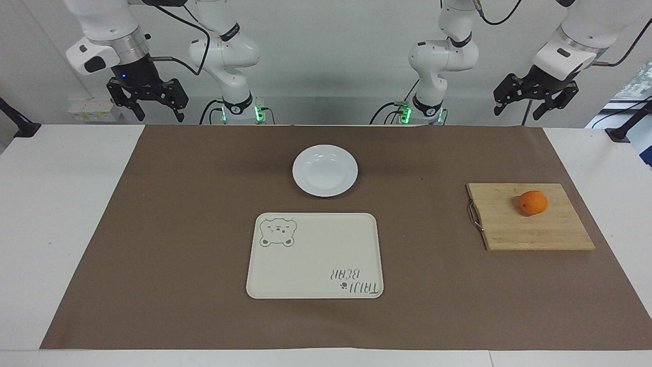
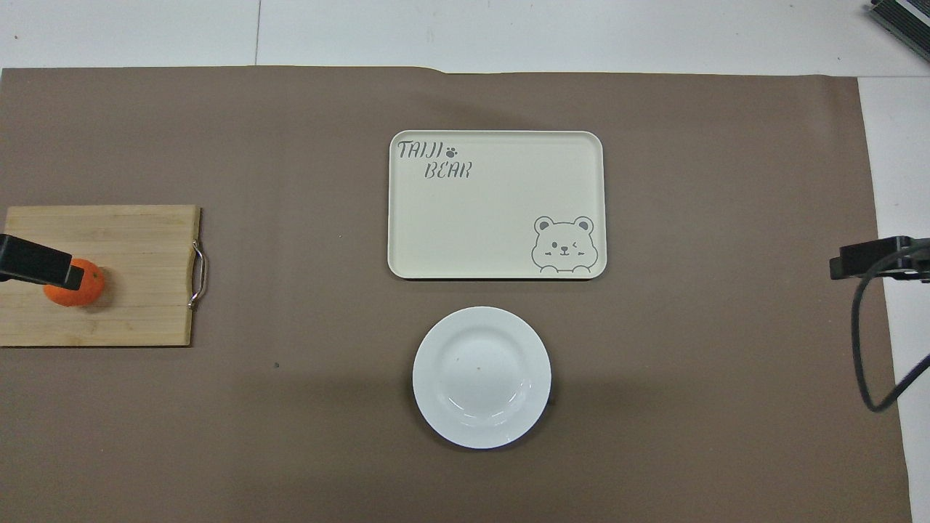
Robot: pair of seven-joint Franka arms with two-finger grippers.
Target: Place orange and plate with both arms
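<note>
Here we see a brown mat (image 1: 178, 229) covering the surface, the cream tray (image 1: 316, 255) at its middle, a wooden board (image 1: 535, 227) toward the left arm's end. The plate (image 1: 325, 170) lies nearer the robots than the tray; the orange (image 1: 533, 203) sits on the board. Left pincer (image 1: 535, 102) and right pincer (image 1: 147, 104) hang raised, jaws apart, empty.

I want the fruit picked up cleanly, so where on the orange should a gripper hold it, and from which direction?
Grip the orange across its widest middle, coming straight down from above. It is round and sits alone on the flat cutting board, with nothing beside it to block the fingers. The left gripper, open and raised at that end of the table, looks the likelier one to take it.
</note>
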